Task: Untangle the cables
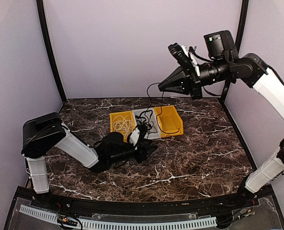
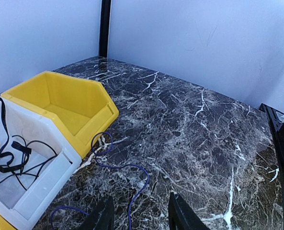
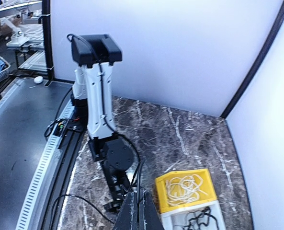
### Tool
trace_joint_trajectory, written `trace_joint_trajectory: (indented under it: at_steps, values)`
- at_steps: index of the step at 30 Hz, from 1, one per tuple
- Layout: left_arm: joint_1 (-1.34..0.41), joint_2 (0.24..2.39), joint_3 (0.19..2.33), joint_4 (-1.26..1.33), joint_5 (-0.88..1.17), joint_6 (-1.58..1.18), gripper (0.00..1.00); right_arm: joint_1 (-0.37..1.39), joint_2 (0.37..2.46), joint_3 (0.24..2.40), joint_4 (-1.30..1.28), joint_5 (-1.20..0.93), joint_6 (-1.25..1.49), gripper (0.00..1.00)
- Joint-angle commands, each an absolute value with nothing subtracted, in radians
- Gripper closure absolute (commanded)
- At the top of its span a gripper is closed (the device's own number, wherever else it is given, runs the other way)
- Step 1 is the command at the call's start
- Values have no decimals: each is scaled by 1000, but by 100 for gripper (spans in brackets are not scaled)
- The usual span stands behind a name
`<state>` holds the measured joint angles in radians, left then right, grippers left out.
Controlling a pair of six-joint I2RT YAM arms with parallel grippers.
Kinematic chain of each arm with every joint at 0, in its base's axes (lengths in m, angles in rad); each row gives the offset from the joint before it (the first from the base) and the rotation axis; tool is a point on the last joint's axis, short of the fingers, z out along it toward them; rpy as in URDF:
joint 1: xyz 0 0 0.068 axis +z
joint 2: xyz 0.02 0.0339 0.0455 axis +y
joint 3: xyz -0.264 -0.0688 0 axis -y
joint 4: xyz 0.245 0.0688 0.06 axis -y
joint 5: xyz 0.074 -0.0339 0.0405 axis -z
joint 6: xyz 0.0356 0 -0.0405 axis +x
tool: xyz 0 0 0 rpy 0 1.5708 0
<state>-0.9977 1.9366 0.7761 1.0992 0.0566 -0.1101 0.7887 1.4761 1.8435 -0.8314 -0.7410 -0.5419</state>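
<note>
A white cable [image 1: 122, 124] lies coiled in the left yellow bin [image 1: 114, 119]. A black cable [image 1: 145, 122] is bunched in the white middle bin [image 1: 154, 135]. The third cable [image 1: 149, 93], thin and dark, hangs from my right gripper [image 1: 161, 86], which is raised high over the bins and shut on it. In the right wrist view that cable [image 3: 141, 177] comes out of the closed fingertips [image 3: 140, 201]. My left gripper [image 1: 151, 151] hovers low over the table in front of the bins. Its jaws [image 2: 139, 215] stand apart, with a dark purplish cable [image 2: 132, 191] lying between them.
The right yellow bin [image 2: 60, 91] holds no coil; the dark cable loops on the table by its corner. The white bin [image 2: 46, 134] with the black cable [image 2: 7, 158] sits left of it. Marble table, walls on three sides. The left arm's base [image 3: 96, 72] stands at the table's near edge.
</note>
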Motion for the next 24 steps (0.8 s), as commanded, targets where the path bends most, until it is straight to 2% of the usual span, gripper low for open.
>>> trace_joint_trajectory:
  at_steps: [1,4,9,14,24]
  values:
    - [-1000,1946,783,1084,4,-144,58,723,1440,1947,-793,-718,-537,100]
    - [-1000,1929,755,1090,-33,-156,50,709,1447,1955,-738,-641,-511,100]
    - [-1005,1847,682,1106,-25,-185,44,679,1480,1908,-639,-581,-457,100]
    - [-1012,1766,595,1073,-74,-220,42,651,1525,1885,-571,-550,-444,100]
    - [-1044,1445,411,939,-189,-291,41,643,1645,1813,-456,-461,-440,100]
